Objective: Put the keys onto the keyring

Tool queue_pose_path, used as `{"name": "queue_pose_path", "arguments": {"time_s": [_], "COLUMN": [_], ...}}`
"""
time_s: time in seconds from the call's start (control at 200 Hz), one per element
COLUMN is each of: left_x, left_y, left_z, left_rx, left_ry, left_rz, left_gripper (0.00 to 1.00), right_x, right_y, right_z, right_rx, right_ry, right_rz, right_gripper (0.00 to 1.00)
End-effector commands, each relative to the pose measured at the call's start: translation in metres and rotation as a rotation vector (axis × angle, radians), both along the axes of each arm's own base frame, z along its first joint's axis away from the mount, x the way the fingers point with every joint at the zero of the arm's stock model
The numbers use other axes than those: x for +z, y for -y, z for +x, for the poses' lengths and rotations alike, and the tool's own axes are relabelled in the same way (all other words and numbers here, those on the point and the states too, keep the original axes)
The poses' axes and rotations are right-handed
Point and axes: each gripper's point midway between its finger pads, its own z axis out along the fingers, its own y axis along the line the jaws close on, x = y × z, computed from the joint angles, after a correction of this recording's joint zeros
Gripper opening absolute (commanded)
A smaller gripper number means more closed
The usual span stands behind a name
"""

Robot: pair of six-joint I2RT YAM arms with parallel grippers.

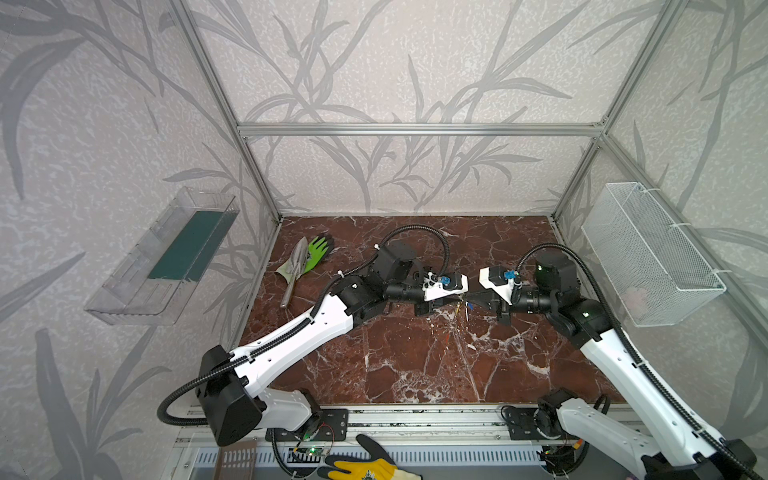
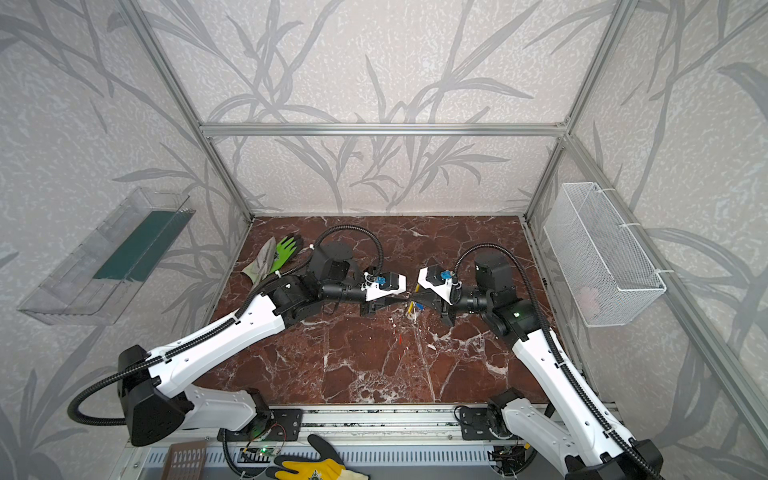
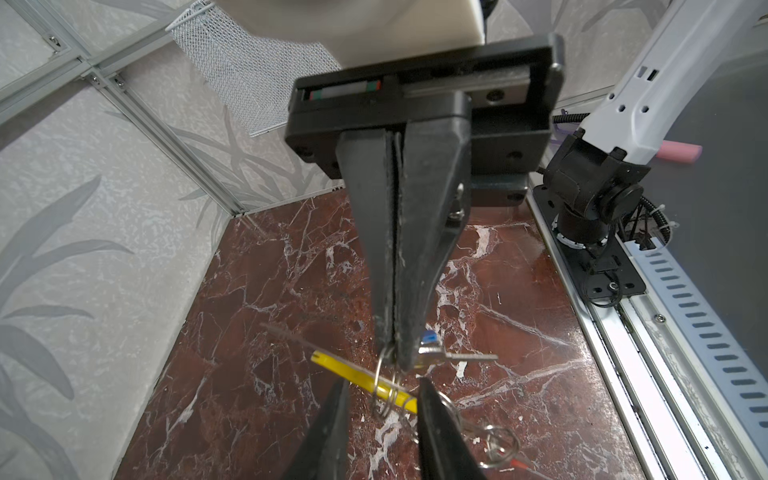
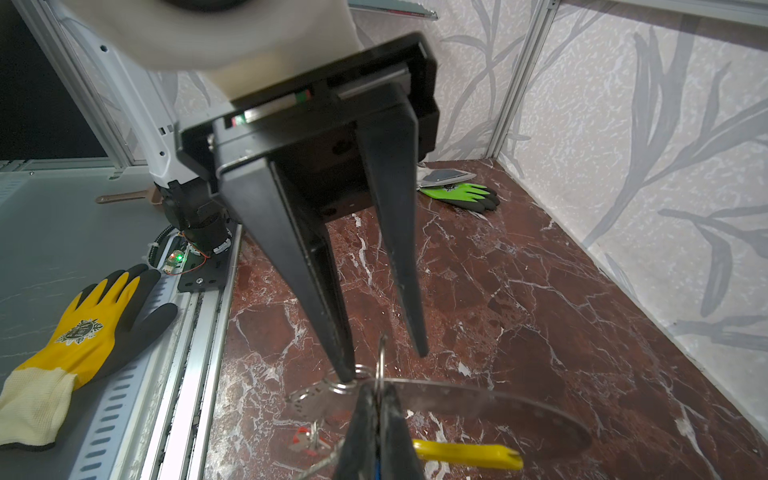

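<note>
Right tool (image 3: pixel 395 362): found clamped on the small ring of the blue-tagged key (image 3: pixel 455 356), aloft; keyring (image 3: pixel 353 374) seemingly threaded through it. Left tool (image 4: pixel 384 363): parted, empty, flanking that hoop. Red-tagged key (image 4: pixel 305 437), shown plainly by the right wrist view alone, lay on the surface (image 4: pixel 519 291); a fine pinch there was judged due next.

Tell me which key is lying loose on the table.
The red-tagged key, flat on the marble; the blue-tagged key hangs from the tips of the shut right gripper.
</note>
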Motion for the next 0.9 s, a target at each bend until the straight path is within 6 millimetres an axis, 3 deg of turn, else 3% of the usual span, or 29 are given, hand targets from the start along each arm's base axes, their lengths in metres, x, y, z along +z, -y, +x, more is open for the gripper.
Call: {"name": "queue_pose_path", "arguments": {"time_s": [0.0, 0.17, 0.34, 0.41, 0.525, 0.64, 0.9], "left_x": [0.009, 0.014, 0.014, 0.014, 0.020, 0.030, 0.055], "left_y": [0.005, 0.012, 0.016, 0.016, 0.016, 0.019, 0.017], "left_z": [-0.001, -0.005, -0.009, -0.009, -0.007, -0.007, -0.002], "left_rx": [-0.029, -0.056, -0.075, -0.074, -0.058, -0.057, -0.045], "left_ry": [0.029, 0.014, -0.005, -0.014, -0.023, -0.040, -0.092], "left_rz": [-0.012, -0.049, -0.060, -0.068, -0.099, -0.161, -0.306], "left_gripper": [0.26, 0.16, 0.00, 0.00, 0.00, 0.00, 0.00], "right_x": [0.015, 0.010, 0.010, 0.007, 0.002, -0.001, 0.003], "right_y": [-0.002, -0.002, -0.001, 0.001, 0.006, 0.011, 0.012], "right_z": [-0.004, -0.003, -0.002, 0.001, 0.007, 0.012, 0.013], "right_rx": [0.021, 0.010, 0.001, -0.019, -0.075, -0.113, -0.139], "right_ry": [0.041, 0.048, 0.059, 0.069, 0.101, 0.115, 0.134], "right_rz": [0.016, -0.003, -0.006, -0.015, -0.031, -0.040, -0.003], "right_gripper": [0.00, 0.00, 0.00, 0.02, 0.18, 0.27, 0.31]}}
